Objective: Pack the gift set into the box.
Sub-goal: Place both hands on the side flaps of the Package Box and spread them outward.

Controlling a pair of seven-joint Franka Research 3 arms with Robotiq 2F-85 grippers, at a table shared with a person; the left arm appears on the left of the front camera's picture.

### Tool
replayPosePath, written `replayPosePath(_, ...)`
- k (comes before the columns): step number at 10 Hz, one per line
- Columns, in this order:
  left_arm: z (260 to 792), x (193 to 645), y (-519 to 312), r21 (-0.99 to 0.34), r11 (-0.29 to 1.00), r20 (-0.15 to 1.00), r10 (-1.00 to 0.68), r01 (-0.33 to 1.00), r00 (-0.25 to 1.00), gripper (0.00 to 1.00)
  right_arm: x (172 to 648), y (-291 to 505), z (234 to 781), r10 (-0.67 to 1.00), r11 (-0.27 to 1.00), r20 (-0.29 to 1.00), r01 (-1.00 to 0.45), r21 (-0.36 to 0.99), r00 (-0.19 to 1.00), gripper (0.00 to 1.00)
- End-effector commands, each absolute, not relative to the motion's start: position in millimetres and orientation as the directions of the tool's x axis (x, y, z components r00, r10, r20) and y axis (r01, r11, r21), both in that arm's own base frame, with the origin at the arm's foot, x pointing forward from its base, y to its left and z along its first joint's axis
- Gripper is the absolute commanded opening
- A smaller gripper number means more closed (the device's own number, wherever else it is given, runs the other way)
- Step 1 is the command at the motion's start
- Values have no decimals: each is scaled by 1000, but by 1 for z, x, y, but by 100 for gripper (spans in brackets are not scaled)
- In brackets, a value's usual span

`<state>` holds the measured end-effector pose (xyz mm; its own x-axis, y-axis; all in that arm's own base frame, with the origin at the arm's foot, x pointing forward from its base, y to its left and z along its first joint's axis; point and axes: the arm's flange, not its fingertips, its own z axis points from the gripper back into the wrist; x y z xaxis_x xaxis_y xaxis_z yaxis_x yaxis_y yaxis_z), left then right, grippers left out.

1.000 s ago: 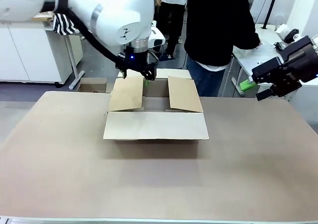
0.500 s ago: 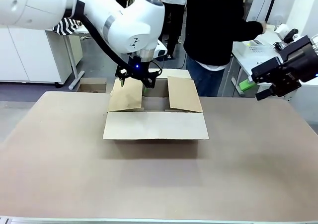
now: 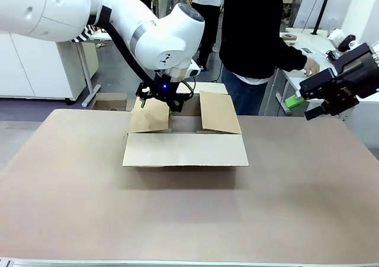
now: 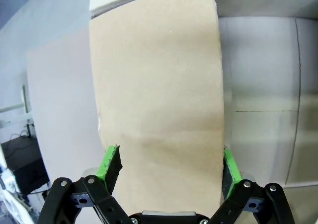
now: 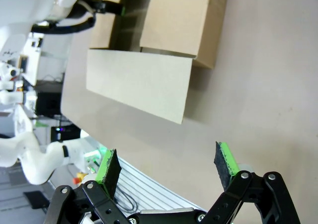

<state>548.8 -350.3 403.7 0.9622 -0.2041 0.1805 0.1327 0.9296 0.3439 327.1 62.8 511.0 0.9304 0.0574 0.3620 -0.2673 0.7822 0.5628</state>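
The left jaws are spread wide. Their green pads (image 4: 112, 165) sit on either side of the box's left flap (image 4: 159, 110), which runs straight out between them. Whether the pads touch its edges I cannot tell. Just below and beyond these jaws sits the box (image 3: 185, 140), open on the desk (image 3: 177, 219). Its right flap (image 3: 220, 113), across the opening from them, is folded inward, and its near flap (image 3: 185, 150) is folded out flat towards the robot. The right jaws are spread too, pinching nothing, with their pads (image 5: 224, 164) well apart in the air. The box lies well off from them, across bare desk. Past the box from the left jaws stands a person (image 3: 254, 36) in a black top, with one hand (image 3: 312, 70) stretched out near the right jaws.
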Motion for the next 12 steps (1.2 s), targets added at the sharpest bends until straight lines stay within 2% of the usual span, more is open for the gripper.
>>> replayPosePath(1, 411, 553, -349, 395, 914, 203, -187, 94, 961, 100, 330, 63, 510, 69, 773, 380, -291, 563, 922, 100)
replayPosePath(8, 469, 547, -332, 482, 875, 298, -203, 37, 933, 100, 330, 63, 510, 69, 773, 380, -291, 563, 922, 100)
replayPosePath(10, 486, 546, -312, 491, 871, 328, -166, -17, 930, 100, 330, 63, 510, 69, 773, 380, -291, 563, 922, 100)
replayPosePath(12, 501, 539, -281, 442, 894, 350, -97, -73, 932, 100, 330, 63, 510, 69, 773, 380, -291, 563, 922, 100)
